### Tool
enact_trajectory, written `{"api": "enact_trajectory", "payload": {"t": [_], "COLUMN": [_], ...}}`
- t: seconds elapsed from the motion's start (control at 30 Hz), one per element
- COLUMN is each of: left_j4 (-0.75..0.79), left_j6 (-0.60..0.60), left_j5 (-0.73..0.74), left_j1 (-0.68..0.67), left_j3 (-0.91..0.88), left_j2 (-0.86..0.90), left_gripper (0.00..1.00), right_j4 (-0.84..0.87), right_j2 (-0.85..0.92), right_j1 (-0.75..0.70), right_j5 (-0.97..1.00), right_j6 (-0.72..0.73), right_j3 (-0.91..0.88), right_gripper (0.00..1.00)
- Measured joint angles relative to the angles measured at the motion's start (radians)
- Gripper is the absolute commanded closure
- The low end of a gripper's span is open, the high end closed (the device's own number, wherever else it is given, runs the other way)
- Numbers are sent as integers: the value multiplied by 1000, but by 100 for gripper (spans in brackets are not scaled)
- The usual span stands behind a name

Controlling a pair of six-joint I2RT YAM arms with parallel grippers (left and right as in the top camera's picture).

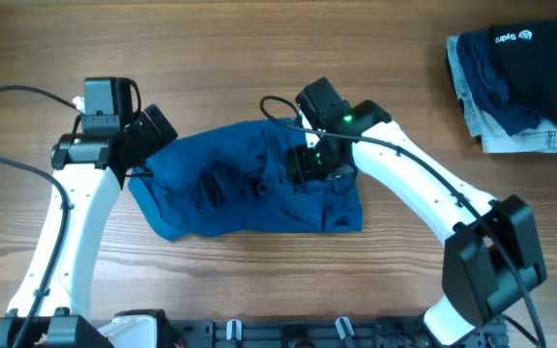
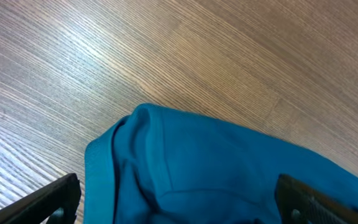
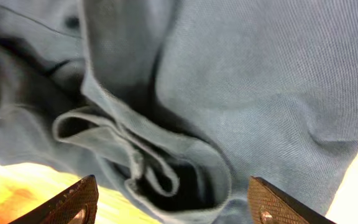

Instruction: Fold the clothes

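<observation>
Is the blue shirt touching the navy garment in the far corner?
Apart. The overhead view shows bare wooden table between the blue shirt and the navy garment with the white logo.

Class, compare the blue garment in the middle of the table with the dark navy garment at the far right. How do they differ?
The blue garment is plain mid-blue; the navy garment is much darker, with white print. The blue garment lies spread on the table; the navy garment sits bunched on a pale denim piece. Both are wrinkled soft fabric.
</observation>
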Motion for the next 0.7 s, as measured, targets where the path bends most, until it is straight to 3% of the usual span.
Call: {"api": "enact_trajectory", "payload": {"t": [0.13, 0.27, 0.4, 0.47, 0.5, 0.63, 0.67, 0.7], "left_j4": [0, 0, -1, -1, -2, -2, -2, -3], "left_j6": [0, 0, 0, 4, 8, 19, 19, 19], "left_j5": [0, 0, 0, 0, 0, 0, 0, 0], "left_j1": [0, 0, 0, 0, 0, 0, 0, 0], "left_j3": [0, 0, 0, 0, 0, 0, 0, 0], "left_j2": [0, 0, 0, 0, 0, 0, 0, 0], "left_gripper": [0, 0, 0, 0, 0, 0, 0, 0], "right_j4": [17, 41, 40, 25, 6, -3, -3, 6], "right_j2": [0, 0, 0, 0, 0, 0, 0, 0], "right_j1": [0, 0, 0, 0, 0, 0, 1, 2], "right_j5": [16, 12, -12, -20, -23, -26, -27, -31], "right_j6": [8, 3, -8, -12, -24, -28, -28, -31], "right_j3": [-69, -73, -73, -73, -73, -75, -81, -100], "right_gripper": [29, 59, 61, 48, 48, 53, 58, 73]}}
